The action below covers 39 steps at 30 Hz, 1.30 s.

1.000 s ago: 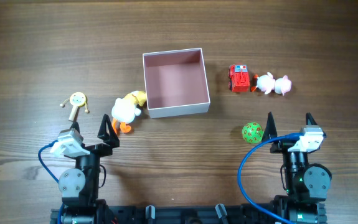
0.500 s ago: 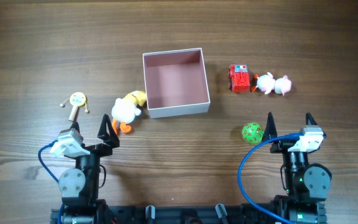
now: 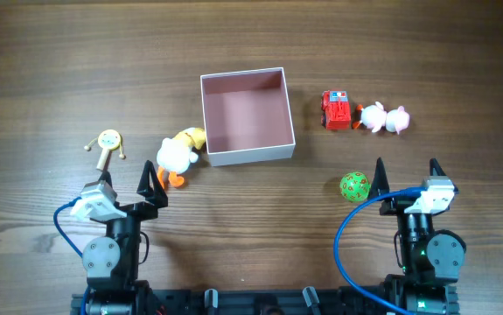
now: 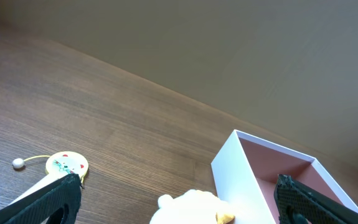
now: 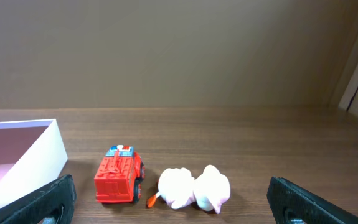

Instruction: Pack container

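The container [image 3: 248, 153], a square white-walled box with a dusty-pink inside, stands at mid-table and holds nothing; it also shows in the left wrist view [image 4: 238, 171] and at the left edge of the right wrist view [image 5: 45, 152]. A white and yellow duck toy [image 3: 178, 155] lies just left of it [image 4: 188, 208]. A red fire truck [image 3: 336, 109] [image 5: 119, 175] and a pink and white plush [image 3: 384, 118] [image 5: 194, 188] lie to its right. A green ball [image 3: 354, 185] lies near my right gripper [image 3: 406, 169]. A yellow rattle drum [image 3: 108, 143] [image 4: 65, 164] lies at the left. Both grippers, left [image 3: 124, 182] and right, are open and empty near the front edge.
The table is dark wood. A plain wall rises behind its far edge in both wrist views. Blue cables loop beside each arm base [image 3: 347, 241].
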Each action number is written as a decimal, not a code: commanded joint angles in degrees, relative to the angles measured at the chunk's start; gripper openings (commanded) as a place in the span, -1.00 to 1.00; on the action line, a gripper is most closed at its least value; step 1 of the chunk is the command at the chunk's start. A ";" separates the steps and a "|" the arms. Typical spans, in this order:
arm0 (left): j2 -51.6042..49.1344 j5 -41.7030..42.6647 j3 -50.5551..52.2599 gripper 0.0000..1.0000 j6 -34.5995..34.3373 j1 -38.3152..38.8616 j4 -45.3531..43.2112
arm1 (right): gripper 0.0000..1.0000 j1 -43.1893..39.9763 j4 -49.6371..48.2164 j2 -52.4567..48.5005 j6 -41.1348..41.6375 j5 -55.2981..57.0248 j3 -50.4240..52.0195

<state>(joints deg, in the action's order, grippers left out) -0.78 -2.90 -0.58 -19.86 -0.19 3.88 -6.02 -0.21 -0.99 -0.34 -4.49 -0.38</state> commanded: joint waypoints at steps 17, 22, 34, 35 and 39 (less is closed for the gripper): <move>0.61 0.50 0.26 1.00 0.07 -0.42 0.04 | 0.99 0.50 -19.54 0.20 17.40 -13.46 0.09; 0.61 0.50 0.26 0.99 0.07 -0.42 0.04 | 0.99 0.50 -26.01 0.20 23.93 -22.05 -0.83; 0.61 0.50 0.26 1.00 0.07 -0.42 0.04 | 0.99 0.50 -26.51 -8.11 20.20 -22.88 -16.41; 0.61 0.50 0.26 1.00 0.07 -0.42 0.04 | 0.99 0.50 -26.51 -10.43 19.26 -23.87 -18.29; 0.61 0.50 0.26 0.99 0.07 -0.42 0.04 | 0.99 0.50 -25.66 -22.29 16.74 -29.55 -27.17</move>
<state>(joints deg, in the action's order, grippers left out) -0.78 -2.90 -0.58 -19.86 -0.19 3.88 -5.76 -26.20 -15.00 19.14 -28.42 -21.21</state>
